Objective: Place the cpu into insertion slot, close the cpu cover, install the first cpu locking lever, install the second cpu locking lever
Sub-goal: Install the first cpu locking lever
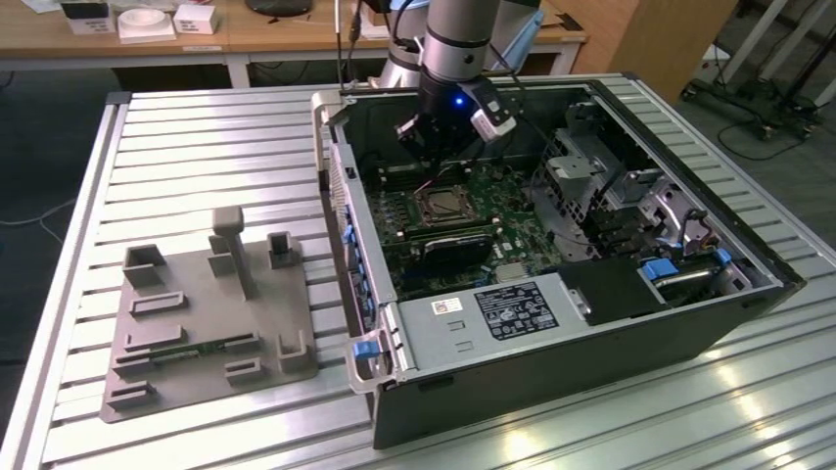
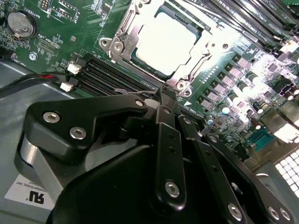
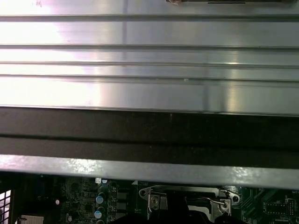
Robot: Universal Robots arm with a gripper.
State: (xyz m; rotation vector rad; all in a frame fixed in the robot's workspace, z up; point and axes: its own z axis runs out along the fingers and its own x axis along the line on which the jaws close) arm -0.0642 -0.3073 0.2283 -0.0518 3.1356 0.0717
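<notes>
In the second wrist view the cpu (image 2: 166, 42) is seen lying flat in the slot (image 2: 183, 84). Its square metal top is washed almost white by glare. Around it the cover (image 2: 125, 35), a thin silvery frame with a square opening, is laid down. The pin field is hidden under both.

The matt black links of the pincer (image 2: 164, 95) are gathered to a narrow point just beside the slot's rim, with the tips close together. A thin bent wire lever (image 2: 128, 90) runs toward the tips. Whether it is gripped cannot be told, because the links cover that place. Long black memory slots (image 2: 110, 74) lie beside the slot.

In the exterior view the arm (image 1: 457, 39) hangs down into the open black case (image 1: 731, 294), which stands on a ribbed aluminium counter (image 1: 209, 147). A grey moulded fixture (image 1: 209, 323) with upright posts lies well apart, toward the exterior view's left.

In the first wrist view the shiny ribs and the dark case wall are seen, and the green board (image 3: 74, 200) is cut off at the picture's edge.
</notes>
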